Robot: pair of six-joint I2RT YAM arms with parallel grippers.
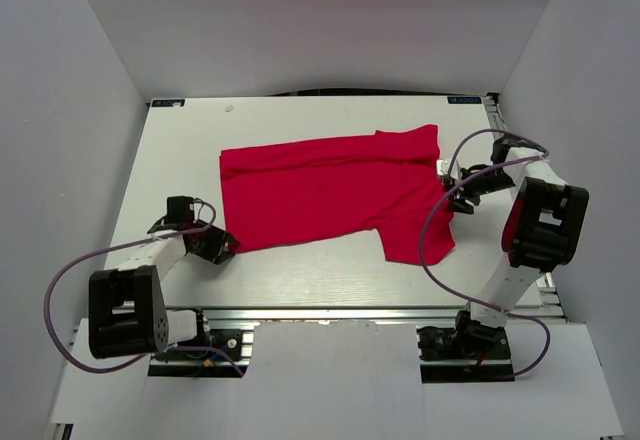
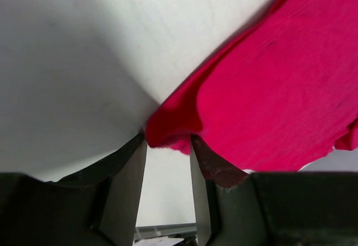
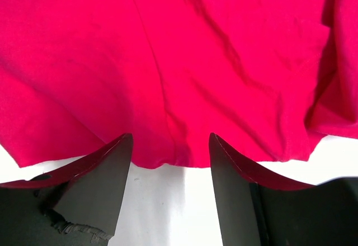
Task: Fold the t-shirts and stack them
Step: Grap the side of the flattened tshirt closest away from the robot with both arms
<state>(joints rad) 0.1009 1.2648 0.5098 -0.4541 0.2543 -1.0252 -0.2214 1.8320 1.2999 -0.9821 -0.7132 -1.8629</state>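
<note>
Red cloth fills the middle of the top view: the t-shirt (image 1: 335,195) lies spread flat on the white table (image 1: 180,160), its long side running left to right and one flap reaching towards the near edge on the right. A small white part of the right gripper shows at its right edge. The left gripper (image 1: 222,245) sits low at the shirt's near-left corner. The right gripper (image 1: 450,195) is at the right edge. From this height I cannot tell how either claw stands.

Seen from the left wrist, the left gripper (image 2: 168,140) has its fingers apart, with bare table (image 2: 84,61) showing between them. The folded corner of the t-shirt (image 2: 268,100) sits right at the two tips, spanning the gap between them.

Seen from the right wrist, the right gripper (image 3: 170,137) is spread wide. The hem of the t-shirt (image 3: 168,50) lies across its mouth between the tips, and white table (image 3: 168,201) shows below the hem.
</note>
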